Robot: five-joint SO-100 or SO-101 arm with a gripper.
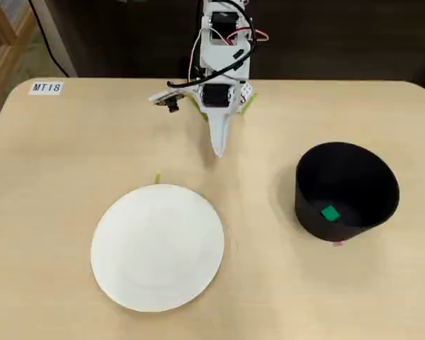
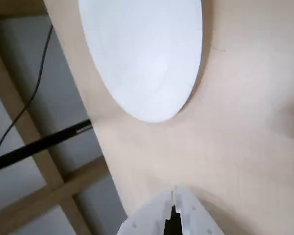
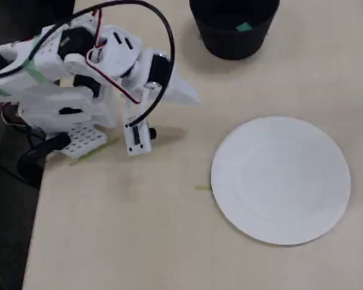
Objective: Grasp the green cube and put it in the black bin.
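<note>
A: Fixed view: green cube (image 1: pixel 330 213) sits inside the black bin (image 1: pixel 354 177), on its floor.
B: Pincer (image 2: pixel 175 197)?
A: Fingers pressed together, holding nothing, above bare bench (image 1: pixel 57 156) beside the white plate (image 1: pixel 158 246).

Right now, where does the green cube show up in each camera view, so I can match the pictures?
A fixed view: the green cube lies inside the black bin, at right of the picture.
Another fixed view: the cube sits in the bin at the top edge.
Wrist view: neither is in it.
Shared landmark: the white plate.
</note>
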